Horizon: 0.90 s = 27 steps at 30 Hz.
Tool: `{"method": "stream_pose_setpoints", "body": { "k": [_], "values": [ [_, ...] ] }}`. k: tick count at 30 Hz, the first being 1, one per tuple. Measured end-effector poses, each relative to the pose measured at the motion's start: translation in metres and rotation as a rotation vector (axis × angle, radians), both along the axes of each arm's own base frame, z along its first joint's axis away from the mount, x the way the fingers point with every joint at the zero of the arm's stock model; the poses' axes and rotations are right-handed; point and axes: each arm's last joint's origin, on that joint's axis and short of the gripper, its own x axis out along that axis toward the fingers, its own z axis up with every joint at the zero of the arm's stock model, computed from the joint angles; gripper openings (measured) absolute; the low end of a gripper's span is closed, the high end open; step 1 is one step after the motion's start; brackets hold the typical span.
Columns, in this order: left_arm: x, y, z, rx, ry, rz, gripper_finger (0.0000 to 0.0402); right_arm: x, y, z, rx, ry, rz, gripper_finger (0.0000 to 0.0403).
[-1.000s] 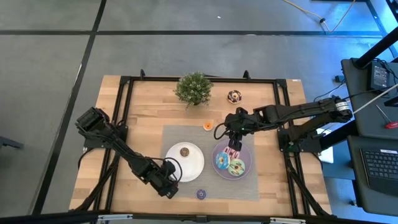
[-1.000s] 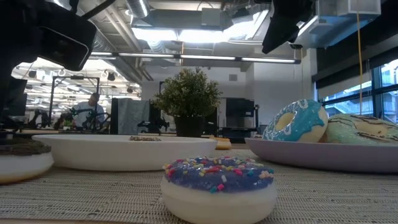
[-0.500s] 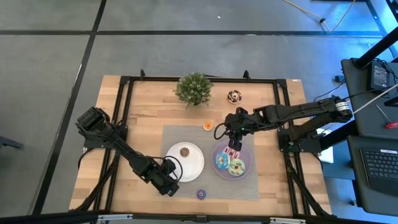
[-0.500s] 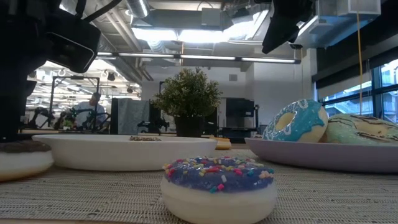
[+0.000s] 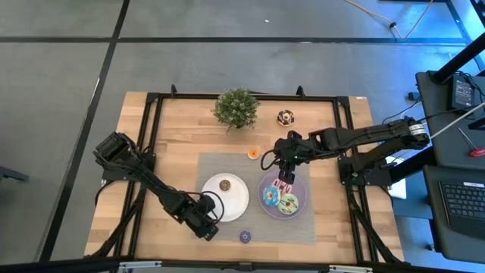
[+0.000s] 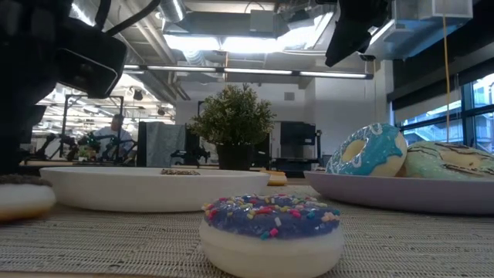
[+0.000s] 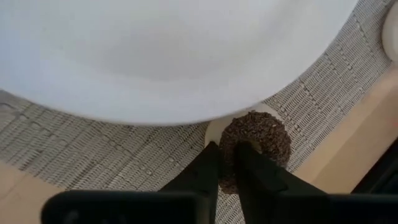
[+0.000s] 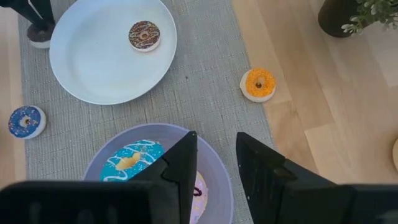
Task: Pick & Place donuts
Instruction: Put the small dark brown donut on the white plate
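My left gripper [image 5: 205, 227] sits at the near-left edge of the white plate [image 5: 239, 203], shut on the dark brown mini donut [image 7: 258, 138]. My right gripper [image 5: 285, 180] hangs open high above the purple plate [image 5: 302, 193], which holds the blue donut [image 5: 270, 197], the green donut [image 5: 288, 205] and the pink donut [image 8: 199, 185], seen partly between the fingers. The tan mini [image 5: 225, 184] lies on the white plate. On the mat lie the orange mini [image 5: 253, 153] and the purple mini [image 6: 272, 220]. The chocolate donut [image 5: 286, 117] rests on bare wood. My left gripper pinches the dark brown mini's rim [image 7: 229, 144] on the side nearest the wrist. One fingertip [image 7: 212, 155] is at the outer edge, the other [image 7: 246, 155] over the donut's middle. The fingers slant down from the table's left. The donut's white base [image 6: 23, 202] sits on the mat.
A green potted plant [image 5: 236, 107] stands near the far edge, left of the chocolate donut. The grey woven mat [image 5: 220, 163] carries both plates. Black frame rails run along the table's sides. Bare wood lies left of the mat. A person shows far off in the room.
In the low view the dark brown mini, held by my left gripper, has slid a little toward the table's left, partly leaving the picture. My right gripper has kept still.
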Motion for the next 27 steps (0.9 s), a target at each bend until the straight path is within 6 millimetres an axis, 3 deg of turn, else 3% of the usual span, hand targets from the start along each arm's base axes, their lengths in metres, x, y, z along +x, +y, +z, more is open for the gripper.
{"method": "stream_pose_setpoints", "body": {
  "k": [7, 12, 18, 22, 27],
  "values": [
    [-0.003, -0.002, 0.004, -0.064, 0.034, -0.058, 0.0008, 0.000, 0.000, 0.000, 0.000, 0.000, 0.000, 0.0115],
    [-0.005, 0.001, 0.026, -0.088, -0.032, -0.046, 0.0016, 0.000, 0.000, 0.000, 0.001, 0.000, -0.001, 0.0115],
    [0.000, 0.030, 0.049, -0.043, -0.088, 0.036, 0.0022, 0.000, 0.000, 0.000, 0.002, 0.000, -0.002, 0.0115],
    [0.002, 0.055, 0.048, 0.109, -0.056, 0.046, 0.0013, 0.000, -0.001, 0.000, -0.017, -0.003, -0.014, 0.0115],
    [0.009, 0.076, 0.047, 0.174, -0.027, 0.027, 0.0013, 0.000, -0.001, 0.000, -0.028, -0.005, -0.022, 0.0115]
  ]
}}
